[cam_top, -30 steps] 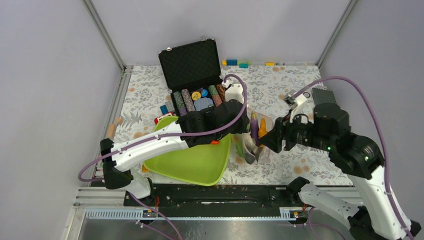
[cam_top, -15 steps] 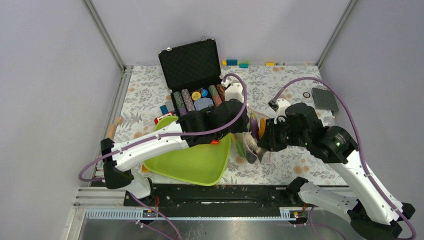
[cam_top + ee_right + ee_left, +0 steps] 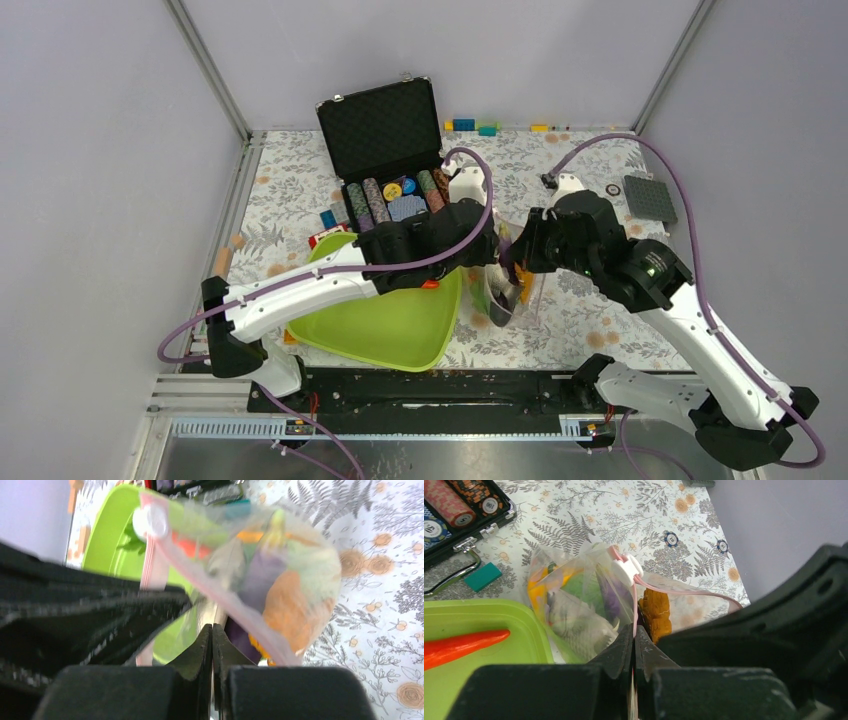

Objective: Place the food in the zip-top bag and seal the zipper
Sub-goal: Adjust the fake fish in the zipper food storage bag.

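The zip-top bag (image 3: 498,292) hangs between both grippers, right of the green tray. Through its clear film I see food: green lettuce (image 3: 585,587), purple eggplant (image 3: 264,575), a grey fish (image 3: 574,625) and an orange piece (image 3: 657,615). An orange carrot (image 3: 466,645) lies on the tray. The pink zipper (image 3: 635,602), with its white slider (image 3: 626,568), runs into my left gripper (image 3: 634,630), which is shut on it. My right gripper (image 3: 212,630) is shut on nothing, inside the bag's mouth. The mouth gapes around it.
A lime-green tray (image 3: 385,335) lies under the left arm. Behind it an open black case (image 3: 385,135) holds poker chips. A teal block (image 3: 482,576) and two loose chips (image 3: 671,539) lie on the floral cloth. A grey plate (image 3: 650,197) sits far right.
The right arm swung in to the left toward the bag and its gripper closed and reached down into the bag's mouth. The eggplant that stood at the mouth sank inside. The left gripper stayed shut.
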Controlling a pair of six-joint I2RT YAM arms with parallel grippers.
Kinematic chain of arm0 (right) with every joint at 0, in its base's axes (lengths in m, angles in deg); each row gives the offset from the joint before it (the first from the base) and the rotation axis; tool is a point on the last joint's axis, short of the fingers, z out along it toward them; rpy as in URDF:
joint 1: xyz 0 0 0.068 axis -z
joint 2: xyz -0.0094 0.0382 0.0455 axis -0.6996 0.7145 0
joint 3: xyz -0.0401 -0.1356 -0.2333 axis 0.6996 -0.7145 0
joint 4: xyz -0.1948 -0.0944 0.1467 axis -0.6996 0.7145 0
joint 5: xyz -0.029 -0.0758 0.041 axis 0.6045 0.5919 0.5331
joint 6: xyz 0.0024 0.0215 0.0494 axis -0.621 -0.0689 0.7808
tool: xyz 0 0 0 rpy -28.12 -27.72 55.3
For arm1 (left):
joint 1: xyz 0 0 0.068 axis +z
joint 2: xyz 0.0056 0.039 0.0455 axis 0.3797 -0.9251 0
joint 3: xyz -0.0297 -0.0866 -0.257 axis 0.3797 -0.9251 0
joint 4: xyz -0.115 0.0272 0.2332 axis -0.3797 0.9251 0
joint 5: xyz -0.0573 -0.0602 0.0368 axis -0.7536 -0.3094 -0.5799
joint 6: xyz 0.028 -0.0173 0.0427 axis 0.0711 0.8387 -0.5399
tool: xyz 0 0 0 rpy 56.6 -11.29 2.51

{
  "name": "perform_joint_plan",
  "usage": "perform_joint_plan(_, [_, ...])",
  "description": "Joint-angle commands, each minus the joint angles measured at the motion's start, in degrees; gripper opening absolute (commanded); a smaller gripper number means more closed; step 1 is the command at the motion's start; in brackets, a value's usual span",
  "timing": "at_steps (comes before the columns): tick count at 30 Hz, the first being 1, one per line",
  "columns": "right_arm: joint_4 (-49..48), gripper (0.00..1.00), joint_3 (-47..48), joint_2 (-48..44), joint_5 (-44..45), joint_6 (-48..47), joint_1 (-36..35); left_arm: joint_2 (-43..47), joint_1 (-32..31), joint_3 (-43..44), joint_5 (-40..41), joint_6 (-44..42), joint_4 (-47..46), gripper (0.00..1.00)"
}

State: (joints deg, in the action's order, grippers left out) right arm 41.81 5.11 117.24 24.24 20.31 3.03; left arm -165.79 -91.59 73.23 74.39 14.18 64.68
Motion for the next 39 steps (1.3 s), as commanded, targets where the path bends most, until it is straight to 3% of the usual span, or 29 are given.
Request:
perform_joint_plan(1, [-7.20,0.00,0.41,0.92,12.09,4.66,-0.46,1.69,0.02,-0.56,-1.58,2.16,-4.64,0.00])
perform_joint_plan(9, [-9.27,0.01,-1.77,2.54,13.83,3.84,-1.10,1.83,-0.02,-0.93,-1.10,2.05,-5.69,0.00])
perform_joint_plan(12, [-10.89,0.18,-0.32,-0.55,8.02,-1.50,-1.09,2.04,0.02,-1.15,-0.72,1.76,-6.25,0.00])
perform_joint_plan(15, [-11.06,0.43,1.05,-4.12,1.24,-5.99,-1.14,2.68,0.02,-1.53,0.27,1.40,-6.44,0.00])
perform_joint_plan(18, [-9.17,0.56,1.16,-7.40,-1.31,-8.46,-1.13,3.48,0.10,-2.30,0.74,0.72,-6.90,0.00])
perform_joint_plan(22, [-3.31,0.73,0.14,-11.17,8.27,-10.29,-1.17,4.24,0.11,-2.82,0.86,-0.78,-7.19,0.00])
perform_joint_plan(26, [-0.36,0.75,-2.23,-11.99,17.85,-10.05,-1.17,4.79,0.19,-3.52,0.80,-1.45,-7.83,0.00])
perform_joint_plan(31, [0.51,0.69,-3.94,-7.59,19.60,-8.92,-1.15,5.20,0.31,-4.31,0.18,-1.97,-8.71,0.00])
perform_joint_plan(34, [0.26,0.46,-3.51,-5.70,21.44,-8.62,-1.10,5.48,0.40,-4.63,0.21,-2.07,-8.69,0.00])
perform_joint_plan(37, [-0.30,0.06,-3.14,-5.68,22.19,-8.88,-1.17,5.68,0.82,-5.03,0.35,-2.25,-8.71,0.00])
perform_joint_plan(38, [-0.43,0.00,-3.03,-5.77,22.01,-8.92,-1.17,5.80,1.07,-5.26,0.11,-2.32,-8.73,0.03])
perform_joint_plan(39, [-0.37,0.00,-2.88,-5.93,21.60,-8.96,-1.11,6.09,1.26,-5.57,-0.32,-2.41,-8.69,0.13])
